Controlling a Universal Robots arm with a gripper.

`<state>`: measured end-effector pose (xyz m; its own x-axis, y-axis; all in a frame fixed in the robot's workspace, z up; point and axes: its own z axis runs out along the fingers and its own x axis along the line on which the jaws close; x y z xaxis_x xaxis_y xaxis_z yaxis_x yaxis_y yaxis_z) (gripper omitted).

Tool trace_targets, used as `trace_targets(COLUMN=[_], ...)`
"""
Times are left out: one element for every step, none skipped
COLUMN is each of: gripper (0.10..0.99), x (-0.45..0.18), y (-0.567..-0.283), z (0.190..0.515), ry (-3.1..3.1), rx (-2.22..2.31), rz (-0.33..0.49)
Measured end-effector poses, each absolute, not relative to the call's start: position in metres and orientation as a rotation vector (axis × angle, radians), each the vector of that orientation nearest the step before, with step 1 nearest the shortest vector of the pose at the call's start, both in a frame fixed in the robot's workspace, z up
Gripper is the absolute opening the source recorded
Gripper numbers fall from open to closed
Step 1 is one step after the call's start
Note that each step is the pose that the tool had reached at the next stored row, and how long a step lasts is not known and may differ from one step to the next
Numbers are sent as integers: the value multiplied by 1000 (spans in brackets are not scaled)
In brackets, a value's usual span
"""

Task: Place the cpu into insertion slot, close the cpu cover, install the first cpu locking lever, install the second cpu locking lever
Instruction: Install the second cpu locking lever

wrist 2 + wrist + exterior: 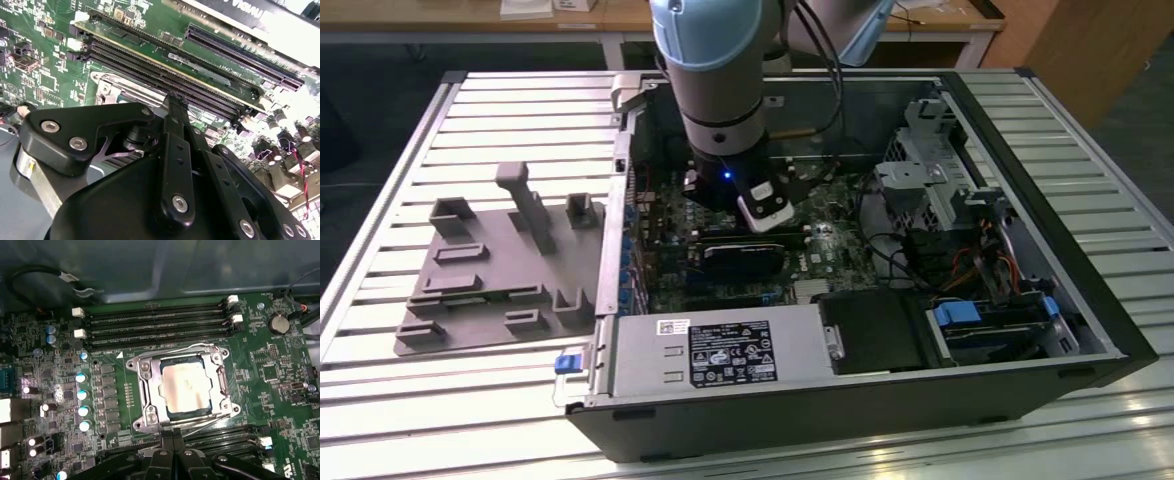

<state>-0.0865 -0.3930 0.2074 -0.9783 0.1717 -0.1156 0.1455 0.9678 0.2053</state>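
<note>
In the first wrist view the cpu lies flat in the insertion slot, its silver top showing through the window of the cpu cover, which is folded down over it. One thin wire lever runs along one edge of the cover and another along the opposite edge; whether they are latched I cannot tell. My gripper is shut, its black fingers together just off the socket's edge. In the second wrist view my gripper hovers by a socket corner. In the exterior view my gripper is down inside the open case.
Long black memory slots flank the socket. A black graphics card sits just below the gripper in the exterior view, with the power supply at the case's front. A grey fixture lies on the slatted table at the exterior view's left.
</note>
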Motion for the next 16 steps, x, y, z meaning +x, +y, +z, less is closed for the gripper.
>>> trace_targets(gripper=[106,106,106,106,106,106,106,106,106,106,106,106,106,106,106,106], x=[-87,-87,-87,-88,-88,-88,-88,-88,-89,-89,-89,-90,-90,-91,-92,-92], y=[-394,-394,-395,-396,-398,-400,-402,-404,-406,-407,-408,-409,-410,-410,-411,-411], z=[207,207,206,206,205,205,205,205,204,204,204,203,202,202,201,200], ry=[2983,2982,2981,2980,2979,2979,2978,2978,2977,2977,2976,2975,2973,2972,2971,2970], rx=[243,244,245,246,246,247,247,248,248,249,249,250,251,251,252,252], rz=[314,335,353,367,378,385,390,395,401,410,422,433,444,455,467,477])
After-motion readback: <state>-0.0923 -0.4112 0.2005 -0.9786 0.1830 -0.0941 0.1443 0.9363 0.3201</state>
